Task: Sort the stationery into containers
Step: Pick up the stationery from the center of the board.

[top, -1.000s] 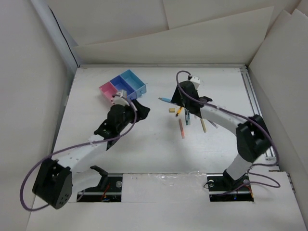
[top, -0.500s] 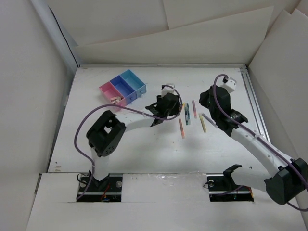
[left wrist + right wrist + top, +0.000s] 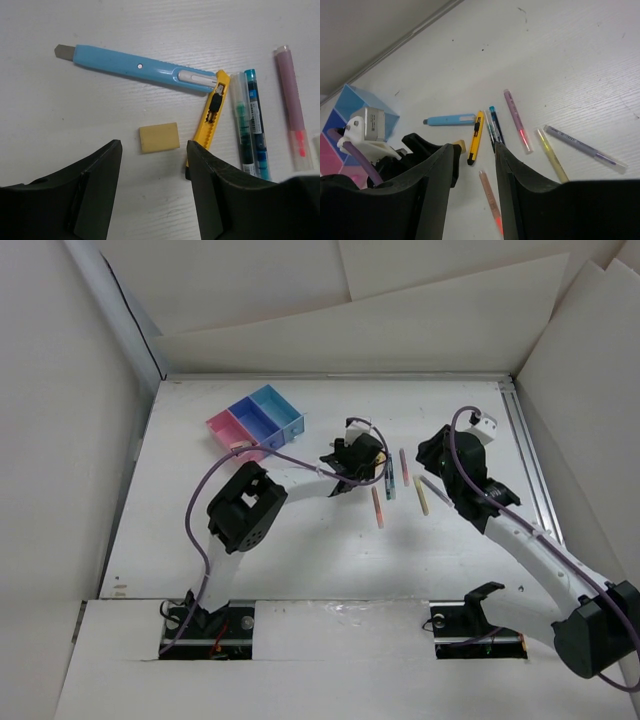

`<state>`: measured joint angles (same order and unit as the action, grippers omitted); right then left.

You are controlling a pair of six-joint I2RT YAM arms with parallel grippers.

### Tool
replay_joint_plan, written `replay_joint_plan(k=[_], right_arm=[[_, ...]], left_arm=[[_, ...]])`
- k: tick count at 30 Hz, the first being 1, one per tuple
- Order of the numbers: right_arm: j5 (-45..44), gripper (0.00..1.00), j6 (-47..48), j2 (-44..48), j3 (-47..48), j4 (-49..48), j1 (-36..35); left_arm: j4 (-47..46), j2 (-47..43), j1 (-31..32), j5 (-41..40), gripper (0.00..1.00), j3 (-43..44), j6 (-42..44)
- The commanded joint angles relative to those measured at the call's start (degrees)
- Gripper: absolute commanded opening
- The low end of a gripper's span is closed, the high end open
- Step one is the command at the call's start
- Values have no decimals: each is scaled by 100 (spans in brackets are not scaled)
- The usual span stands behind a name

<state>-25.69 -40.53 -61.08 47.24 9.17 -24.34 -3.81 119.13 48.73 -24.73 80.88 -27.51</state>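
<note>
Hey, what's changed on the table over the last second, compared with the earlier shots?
The left gripper swung right from the pink bin to the loose stationery and now hangs open over the tan eraser. The right gripper pulled back to the right off that pile and is open, holding nothing. The row of bins and the pens on the table lie as before.

We find bare table (image 3: 60, 125) left of the eraser (image 3: 159, 137) and on its side nearest the left wrist camera. The yellow cutter (image 3: 211, 114) lies just beside its right edge, and the blue cutter (image 3: 140, 67) bars its far side.
</note>
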Motion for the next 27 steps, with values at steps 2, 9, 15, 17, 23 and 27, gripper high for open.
replay_joint_plan(k=[2, 9, 15, 17, 23, 27], right_arm=[[258, 45, 63, 123, -5, -354, 34], [407, 46, 116, 123, -5, -354, 34], [407, 46, 116, 175, -5, -407, 34], [407, 47, 116, 175, -57, -407, 34], [355, 47, 116, 237, -57, -407, 34], [354, 47, 116, 290, -57, -407, 34]], left_arm=[[47, 119, -4, -155, 48, 384, 61], [162, 383, -4, -164, 41, 639, 114], [276, 550, -4, -216, 40, 780, 114], [276, 620, -4, -216, 40, 842, 114], [355, 498, -4, -322, 12, 736, -8], [111, -187, -4, -445, 11, 236, -140]])
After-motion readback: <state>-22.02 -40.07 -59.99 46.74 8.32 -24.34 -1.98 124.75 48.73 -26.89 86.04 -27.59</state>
